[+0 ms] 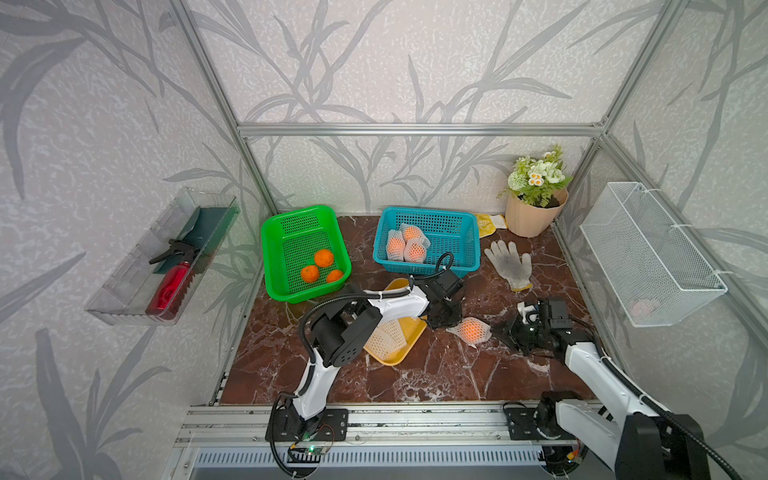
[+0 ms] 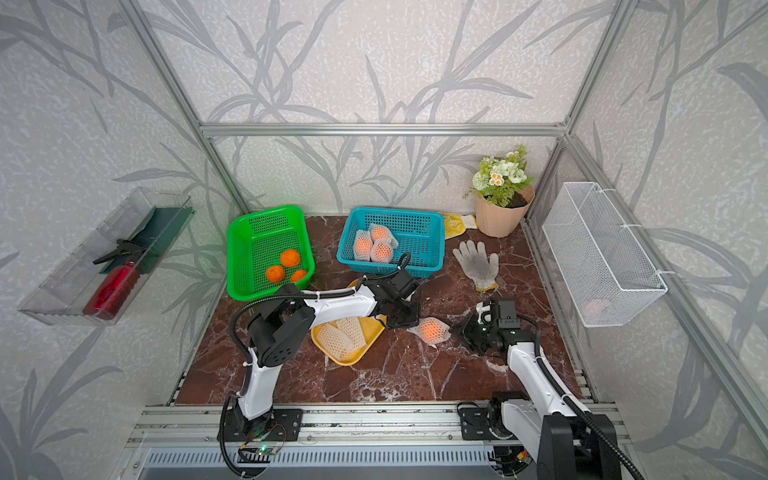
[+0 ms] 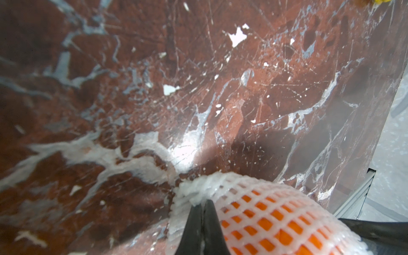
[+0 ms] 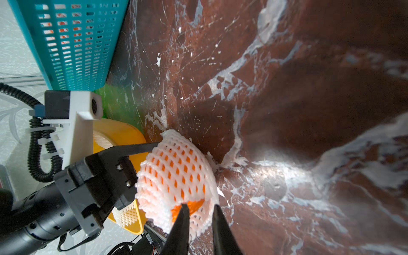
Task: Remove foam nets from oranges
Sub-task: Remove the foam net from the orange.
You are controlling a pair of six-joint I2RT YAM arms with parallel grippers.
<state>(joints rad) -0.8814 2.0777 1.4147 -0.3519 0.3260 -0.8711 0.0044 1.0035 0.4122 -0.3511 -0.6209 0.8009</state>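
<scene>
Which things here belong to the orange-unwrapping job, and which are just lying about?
In the job: netted orange between the left gripper and right gripper; netted oranges in the blue basket; bare oranges in the green basket; empty foam nets on the yellow tray.
Lying about: white glove; flower pot; red spray bottle; white wire basket; yellow packet.

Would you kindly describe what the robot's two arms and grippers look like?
Both the left arm and right arm have glossy white links between black joint housings, with black corrugated cable conduit zip-tied alongside. The left gripper and right gripper are black, with thin tapered fingers.
</scene>
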